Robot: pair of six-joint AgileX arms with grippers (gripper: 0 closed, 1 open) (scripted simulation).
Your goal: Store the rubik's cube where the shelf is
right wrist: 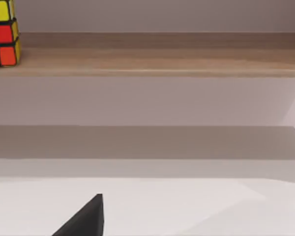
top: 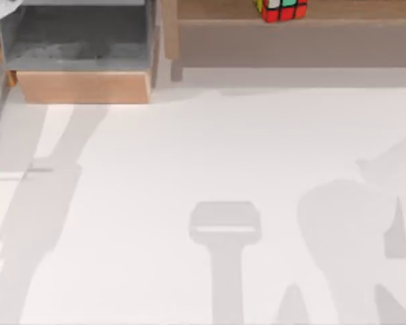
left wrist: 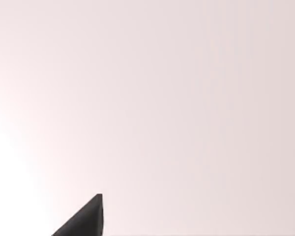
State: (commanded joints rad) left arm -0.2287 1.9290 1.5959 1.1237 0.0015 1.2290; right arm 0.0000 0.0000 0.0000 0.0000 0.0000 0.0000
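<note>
And there it is, the rubik's cube sitting on the shelf, up at the far edge of the worktop, a little right of centre along that edge. It stands square on the light-brown board, resting on the wood with nothing gripping it, which to my eye says the storing job is done. Just left of it the shelf's wooden upright end closes the board off, and past that, toward the far left corner, sits a boxy wooden compartment with a grey inside.

From the right wrist view the cube shows yellow, red and orange squares, plus a sliver of green, split by black grid lines; from above, red, green, white and yellow. Below the board a shaded recess runs the shelf's length.

The right end effector shows as one dark fingertip, low, facing the shelf from well back; whether it is spread or closed I cannot tell. The left end effector, same story: one dark tip over bare pale surface, parked, its opening not readable.
</note>
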